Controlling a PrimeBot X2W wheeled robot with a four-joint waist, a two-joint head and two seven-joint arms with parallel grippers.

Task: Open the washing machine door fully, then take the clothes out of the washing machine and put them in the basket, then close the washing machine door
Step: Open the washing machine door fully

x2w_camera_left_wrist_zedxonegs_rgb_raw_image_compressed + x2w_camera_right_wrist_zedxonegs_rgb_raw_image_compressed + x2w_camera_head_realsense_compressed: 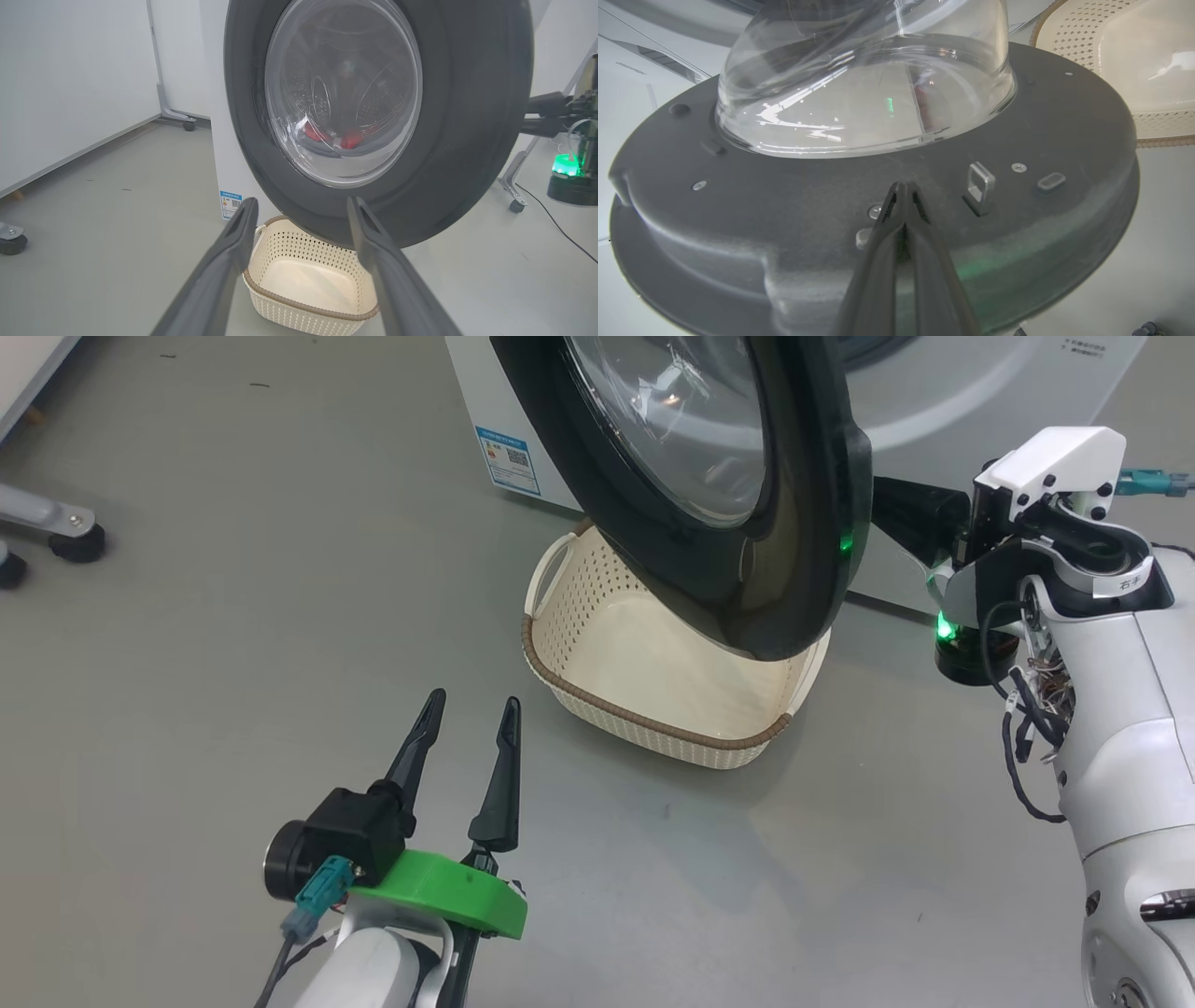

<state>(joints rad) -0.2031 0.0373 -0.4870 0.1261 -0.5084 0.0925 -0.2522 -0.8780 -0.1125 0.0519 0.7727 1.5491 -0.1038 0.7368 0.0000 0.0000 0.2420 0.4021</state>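
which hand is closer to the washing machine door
Right. The right hand, shut, has its tips at the inner face of the washing machine door, beside the latch; the left hand, open, hangs apart from its outer side.

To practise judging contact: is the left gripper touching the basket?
Apart. Head view: bare grey floor shows between the open left gripper and the basket.
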